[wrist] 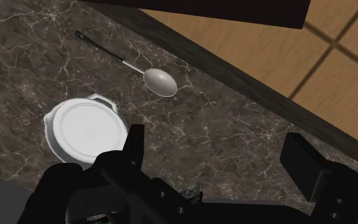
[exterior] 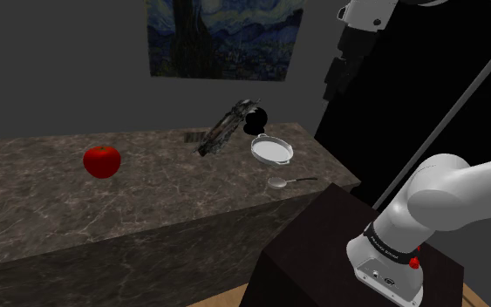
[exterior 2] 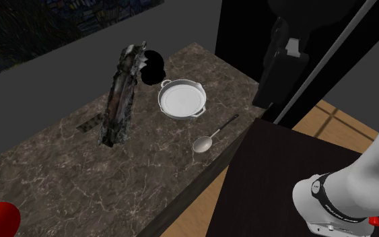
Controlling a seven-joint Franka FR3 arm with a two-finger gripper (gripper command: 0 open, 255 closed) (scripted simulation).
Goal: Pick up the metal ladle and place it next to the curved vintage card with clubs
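The metal ladle (exterior: 282, 182) lies flat near the counter's front edge, bowl (exterior 2: 202, 144) toward the shoulder view's left and thin dark handle pointing right. In the wrist view the ladle (wrist: 160, 81) lies beyond the fingers. The curved card (exterior: 225, 129), small and patterned, lies at the back of the counter (exterior 2: 120, 96). My gripper (wrist: 219, 153) hangs open and empty, high over the counter's end (exterior 2: 267, 97), well above the ladle and apart from it.
A white two-handled pan (exterior: 272, 151) sits between a dark mottled object and the ladle (wrist: 85, 129). A black rounded object (exterior 2: 153, 65) stands by the mottled object's top. A red tomato (exterior: 102, 160) rests far left. The marble counter (exterior: 147, 201) ends near the dark stand (exterior: 322, 253); wooden floor (wrist: 311, 70) lies below.
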